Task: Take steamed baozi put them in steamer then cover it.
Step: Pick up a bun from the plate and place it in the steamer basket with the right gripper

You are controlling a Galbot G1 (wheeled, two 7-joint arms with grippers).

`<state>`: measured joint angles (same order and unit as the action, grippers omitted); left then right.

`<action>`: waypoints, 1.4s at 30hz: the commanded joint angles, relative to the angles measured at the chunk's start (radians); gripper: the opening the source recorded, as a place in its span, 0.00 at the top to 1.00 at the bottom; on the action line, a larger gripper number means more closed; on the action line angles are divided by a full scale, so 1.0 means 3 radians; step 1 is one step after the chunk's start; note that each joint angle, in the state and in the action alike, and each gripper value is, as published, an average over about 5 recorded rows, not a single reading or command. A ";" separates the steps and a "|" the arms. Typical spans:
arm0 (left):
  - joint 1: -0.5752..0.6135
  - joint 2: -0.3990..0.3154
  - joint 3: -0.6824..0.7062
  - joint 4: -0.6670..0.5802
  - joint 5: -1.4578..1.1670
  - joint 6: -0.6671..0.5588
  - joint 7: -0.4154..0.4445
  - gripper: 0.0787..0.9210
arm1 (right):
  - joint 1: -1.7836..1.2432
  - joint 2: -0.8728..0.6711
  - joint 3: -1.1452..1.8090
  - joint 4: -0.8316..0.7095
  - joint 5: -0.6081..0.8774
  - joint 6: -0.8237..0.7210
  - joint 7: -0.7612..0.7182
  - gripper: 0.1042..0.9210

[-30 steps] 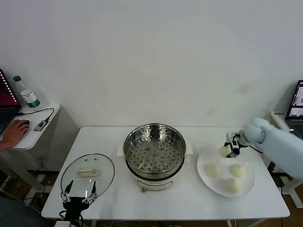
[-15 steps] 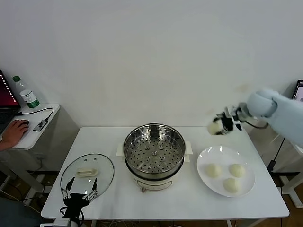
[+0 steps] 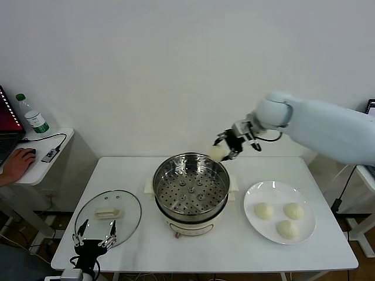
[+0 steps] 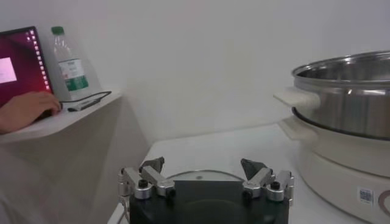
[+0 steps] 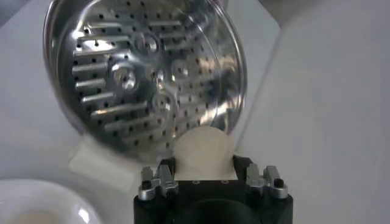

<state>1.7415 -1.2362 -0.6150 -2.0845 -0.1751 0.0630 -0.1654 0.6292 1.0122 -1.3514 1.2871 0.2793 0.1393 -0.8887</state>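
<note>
Bun [image 3: 216, 153] gripped in the right hand [image 3: 224, 149], held above the far rim of the steamer [image 3: 191, 186] at mid-surface. Three buns [image 3: 283, 218] lie on the plate [image 3: 253, 198]. Left hand [image 3: 92, 241], released, waits beside the lid [image 3: 108, 212].

round steel steamer pot [image 3: 191, 186] sitting mid-tabletop [image 3: 234, 246] | round glass lid [image 3: 108, 213] lying to its left | flat white plate [image 3: 279, 199] with three round dough buns [image 3: 263, 211] lying to its right

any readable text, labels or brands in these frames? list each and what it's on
None can be read.
Water bottle: green-and-white label, print too small.
Steamer: small square code sticker on the cream base, too blurred.
Laptop screen: shows a window, no legible words.
</note>
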 commanded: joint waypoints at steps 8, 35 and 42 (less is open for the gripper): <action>0.0041 -0.0051 -0.0066 -0.0066 -0.0025 -0.0004 -0.0003 0.12 | -0.0302 0.0871 -0.0096 -0.0702 -0.1196 0.1074 0.0080 0.40; -0.0016 -0.0066 -0.0080 -0.0054 -0.0029 0.0005 -0.0009 0.12 | -0.0110 0.0822 -0.0126 -0.0641 -0.1119 0.1086 0.0023 0.13; -0.0057 -0.0033 -0.0056 -0.0053 -0.0032 0.0017 -0.0005 0.12 | 0.0646 0.0060 -0.0476 0.0339 -0.0045 -0.0169 -0.0447 0.12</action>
<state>1.7294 -1.2510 -0.6355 -2.1016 -0.1843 0.0662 -0.1677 0.6139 1.2125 -1.4073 1.1415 -0.0109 0.3854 -0.9106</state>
